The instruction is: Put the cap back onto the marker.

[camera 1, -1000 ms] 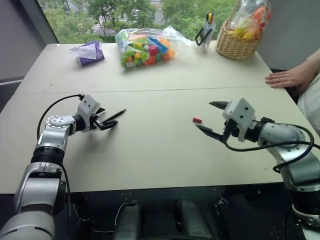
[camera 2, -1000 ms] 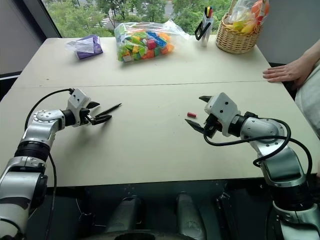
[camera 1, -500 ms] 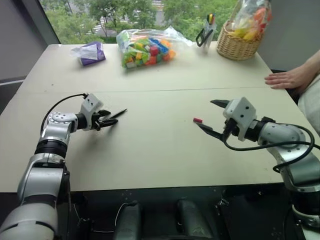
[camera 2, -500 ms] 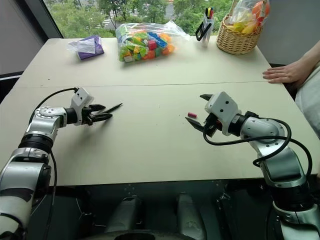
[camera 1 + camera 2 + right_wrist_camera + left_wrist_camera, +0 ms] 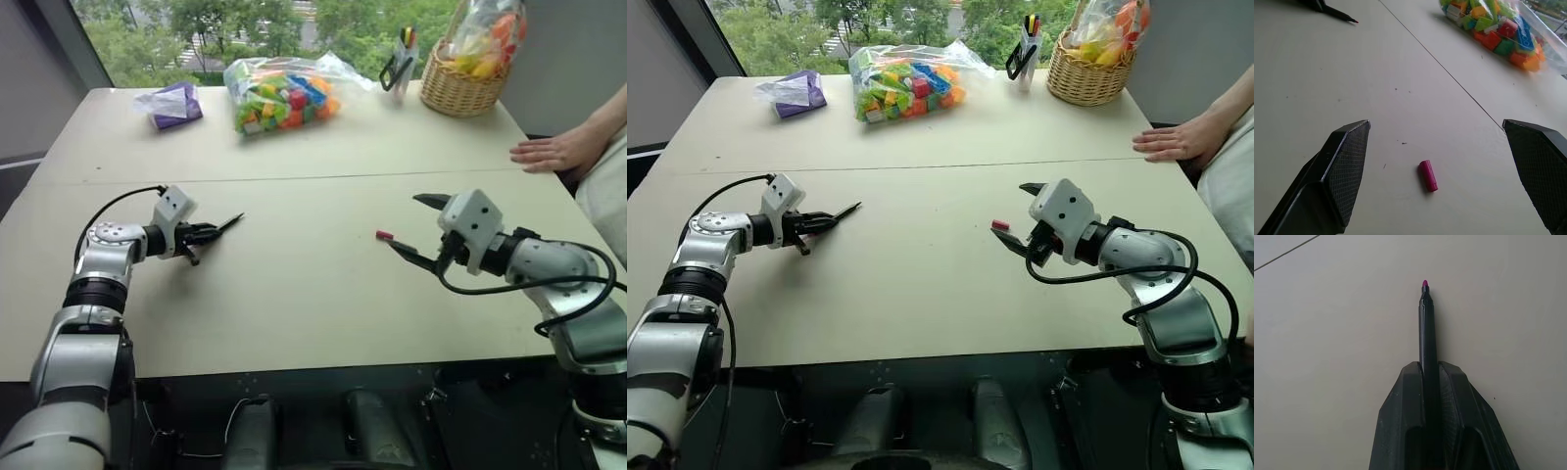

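On beige table (image 5: 323, 304), cap (image 5: 384, 236) lies loose.

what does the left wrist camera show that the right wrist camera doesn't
Left wrist view alone: the left pincer shut on the marker, whose pink tip points away over the table. Right wrist view alone: the right pincer open, the cap lying loose between its fingers, and the bag of blocks beyond. Both: the marker and the beige tabletop.
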`<state>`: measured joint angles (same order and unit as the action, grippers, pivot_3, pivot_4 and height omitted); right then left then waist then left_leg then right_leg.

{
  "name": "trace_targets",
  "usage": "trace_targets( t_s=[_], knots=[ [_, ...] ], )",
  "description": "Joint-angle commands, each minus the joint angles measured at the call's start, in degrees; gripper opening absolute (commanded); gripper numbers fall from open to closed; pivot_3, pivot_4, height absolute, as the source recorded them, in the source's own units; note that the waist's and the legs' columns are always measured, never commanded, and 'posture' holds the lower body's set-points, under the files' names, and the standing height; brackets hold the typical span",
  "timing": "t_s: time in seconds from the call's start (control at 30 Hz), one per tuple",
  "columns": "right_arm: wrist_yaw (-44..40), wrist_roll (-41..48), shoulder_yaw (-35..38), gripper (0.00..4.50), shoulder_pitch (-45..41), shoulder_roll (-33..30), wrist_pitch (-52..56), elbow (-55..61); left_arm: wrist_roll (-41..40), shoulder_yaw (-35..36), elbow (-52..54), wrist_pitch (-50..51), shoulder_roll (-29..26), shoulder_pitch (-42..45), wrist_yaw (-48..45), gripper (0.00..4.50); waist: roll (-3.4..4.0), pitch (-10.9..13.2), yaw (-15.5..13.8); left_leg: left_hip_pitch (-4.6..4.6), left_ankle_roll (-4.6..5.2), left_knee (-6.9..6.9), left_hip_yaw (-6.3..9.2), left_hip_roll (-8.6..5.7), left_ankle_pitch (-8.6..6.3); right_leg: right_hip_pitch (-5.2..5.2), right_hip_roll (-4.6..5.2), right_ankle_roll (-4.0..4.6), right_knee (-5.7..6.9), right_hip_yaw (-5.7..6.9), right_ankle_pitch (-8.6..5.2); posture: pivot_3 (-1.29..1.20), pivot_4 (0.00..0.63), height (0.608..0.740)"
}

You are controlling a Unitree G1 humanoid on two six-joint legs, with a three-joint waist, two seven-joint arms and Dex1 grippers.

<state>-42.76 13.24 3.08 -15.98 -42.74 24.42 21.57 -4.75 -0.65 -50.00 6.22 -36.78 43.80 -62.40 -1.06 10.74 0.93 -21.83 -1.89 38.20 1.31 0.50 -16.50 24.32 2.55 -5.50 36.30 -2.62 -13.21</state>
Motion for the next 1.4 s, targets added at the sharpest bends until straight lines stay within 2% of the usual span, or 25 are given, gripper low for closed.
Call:
trace_targets(
  t_s=[0.03, 0.27, 0.6, 1.0, 1.4],
  knots=[
    [-0.32, 0.81, 0.68, 4.50, -0.25, 1.12, -2.02, -1.52, -2.81, 0.81, 8.65, 3.87, -0.45, -2.77, -2.91, 0.04, 0.00, 0.00, -0.03, -0.01, 0.00, 0.00, 0.00, 0.00, 0.00, 0.00, 0.00, 0.00, 0.00, 0.00, 0.00, 0.00, 0.150, 0.740],
    [-2.84, 3.00, 0.24, 4.50, -1.37, 4.51, -3.37, -10.40, -9.64, 2.52, 29.78, 15.53, -2.31, -9.84, -5.13, 0.04, -0.03, 0.02, -0.09, -0.08, 0.00, 0.01, 0.05, 0.00, 0.00, 0.04, 0.01, 0.00, 0.00, 0.01, 0.00, 0.00, 0.150, 0.740],
    [-11.52, 2.47, -4.07, 4.50, -9.11, 6.77, -8.16, -28.04, -15.63, 3.95, 49.94, 25.64, -4.29, -17.96, -2.40, 0.04, 0.00, 0.04, 0.20, -0.04, 0.00, 0.00, 0.03, 0.03, 0.00, 0.05, 0.00, 0.01, 0.00, 0.01, 0.00, 0.00, 0.150, 0.740],
    [-18.56, -2.42, -8.05, 4.50, -21.52, 10.19, -17.82, -50.99, -17.59, 4.15, 57.26, 26.27, -7.00, -23.85, -0.21, 0.04, 0.03, 0.06, 0.25, -0.03, -0.01, -0.02, 0.02, 0.03, 0.00, 0.06, 0.00, 0.01, -0.01, 0.00, 0.00, 0.00, 0.150, 0.740],
    [-19.51, -5.54, -7.34, 4.50, -30.30, 11.96, -24.51, -71.49, -18.17, 4.53, 59.24, 25.55, -8.26, -25.85, 1.43, 0.04, 0.05, 0.07, 0.31, -0.03, -0.01, -0.02, 0.00, 0.02, 0.00, 0.06, 0.03, 0.02, -0.01, 0.00, 0.01, 0.00, 0.150, 0.740]
  ],
)
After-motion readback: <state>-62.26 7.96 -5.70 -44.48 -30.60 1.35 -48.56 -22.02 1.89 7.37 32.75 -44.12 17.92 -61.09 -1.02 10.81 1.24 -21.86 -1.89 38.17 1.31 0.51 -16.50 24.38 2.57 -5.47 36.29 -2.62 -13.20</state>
